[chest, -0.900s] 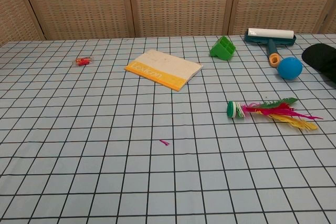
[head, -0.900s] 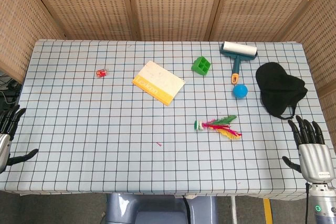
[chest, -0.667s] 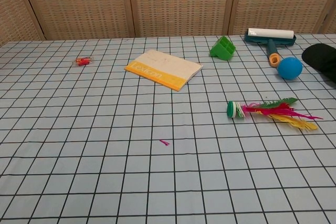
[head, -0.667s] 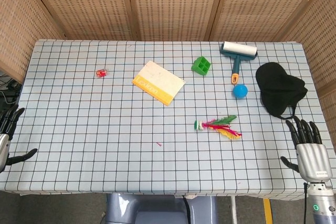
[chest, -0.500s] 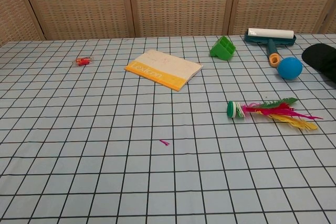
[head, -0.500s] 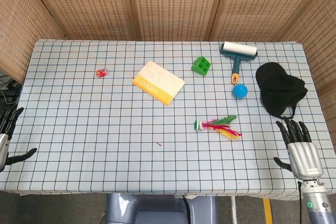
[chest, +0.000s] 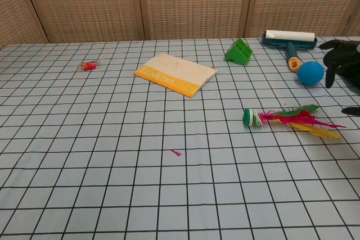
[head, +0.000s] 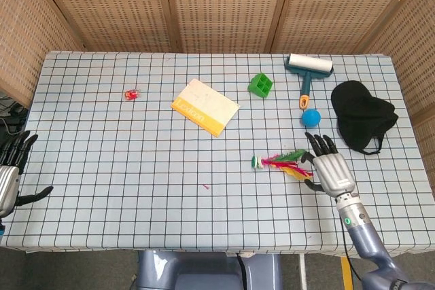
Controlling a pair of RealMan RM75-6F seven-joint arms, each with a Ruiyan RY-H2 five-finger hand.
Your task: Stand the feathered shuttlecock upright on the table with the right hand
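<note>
The feathered shuttlecock (head: 280, 163) (chest: 287, 120) lies flat on the checked table, its green and white base pointing left and its pink, green and yellow feathers fanned to the right. My right hand (head: 329, 168) (chest: 342, 60) hovers just right of the feather tips, fingers spread and empty, not touching them. In the chest view only its dark fingers show at the right edge. My left hand (head: 10, 171) hangs off the table's left edge, fingers apart, holding nothing.
Behind the shuttlecock lie a blue ball (head: 310, 118), a teal lint roller (head: 308, 69) and a black cap (head: 361, 116). A green block (head: 261, 85), a yellow-edged booklet (head: 204, 106) and a small red object (head: 131, 94) sit further left. A pink feather scrap (head: 206, 186) lies near the front.
My right hand has moved left and forward from the table's right front corner to just beside the shuttlecock's feathers. The left hand has barely moved. The shuttlecock has not moved.
</note>
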